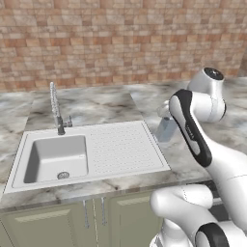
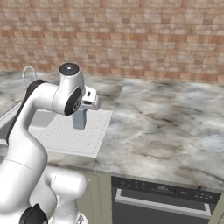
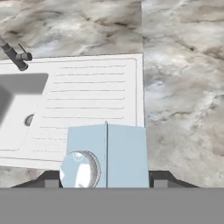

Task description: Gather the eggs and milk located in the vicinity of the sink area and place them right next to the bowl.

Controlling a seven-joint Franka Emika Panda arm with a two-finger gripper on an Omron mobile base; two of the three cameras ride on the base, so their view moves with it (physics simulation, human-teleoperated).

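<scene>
My gripper [image 3: 106, 181] is shut on the milk [image 3: 107, 155], a pale blue carton with a gabled top and a round cap. One dark finger [image 3: 51, 179] sits on each side of it. In the right base view the milk [image 2: 79, 118] hangs upright under the gripper [image 2: 81, 110], over the ribbed drainboard [image 2: 72, 135]. From the left base view the milk [image 1: 166, 129] shows by the drainboard's right edge, partly behind my arm. The sink [image 1: 55, 159] lies to the left with its spring-neck faucet [image 1: 57, 108]. The eggs and the bowl are out of view.
Marble counter [image 2: 166, 127] stretches to the right of the sink, and a brick wall [image 1: 96, 43] closes the back. An appliance front [image 2: 162, 194] sits below the counter edge, with cabinet doors [image 1: 62, 222] under the sink.
</scene>
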